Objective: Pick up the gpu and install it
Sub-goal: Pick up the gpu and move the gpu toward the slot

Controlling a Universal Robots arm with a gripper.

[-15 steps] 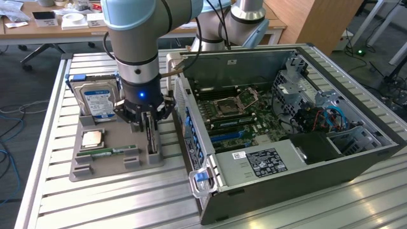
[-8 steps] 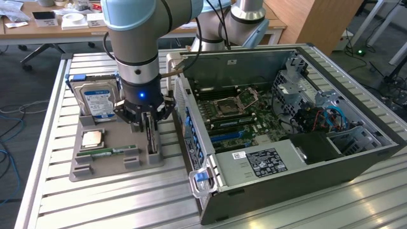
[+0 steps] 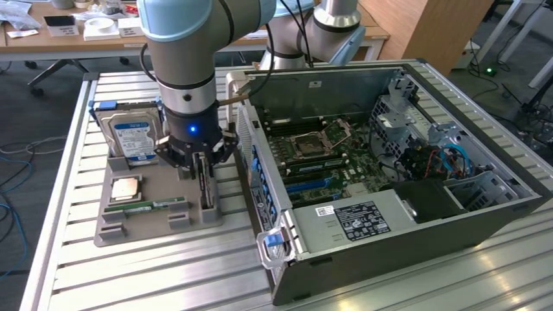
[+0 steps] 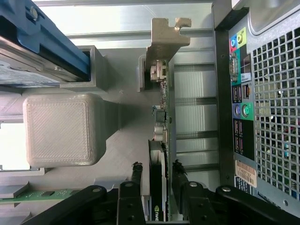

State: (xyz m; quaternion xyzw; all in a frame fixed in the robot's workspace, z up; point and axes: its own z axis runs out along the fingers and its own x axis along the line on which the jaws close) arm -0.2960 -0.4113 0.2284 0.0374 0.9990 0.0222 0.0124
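Pickup is the step in hand, we judge: the end effector (image 4: 157, 165) hangs spread astride the gpu (image 4: 156, 192). Its black fingers (image 4: 137, 180) stand one to each face with a sliver of gap on both sides, and nothing is pinched yet. The gpu stands on edge in a slot of the holder (image 3: 155, 223), outside the case (image 3: 389, 214) that lies open just beside it.

We reckon the grasp calls for the fingers to meet the faces squarely, then a straight pull along the slot, since so thin a card can cock or bind.

The gpu is a slim board with a dark shroud and a bent, dull metal bracket (image 4: 164, 40) at the end away from the fingers. The holder is matt grey, blocky and ribbed with fine printed layers. The case shows a perforated steel grille (image 4: 276, 117). The worktop (image 3: 129, 278) is slatted aluminium.
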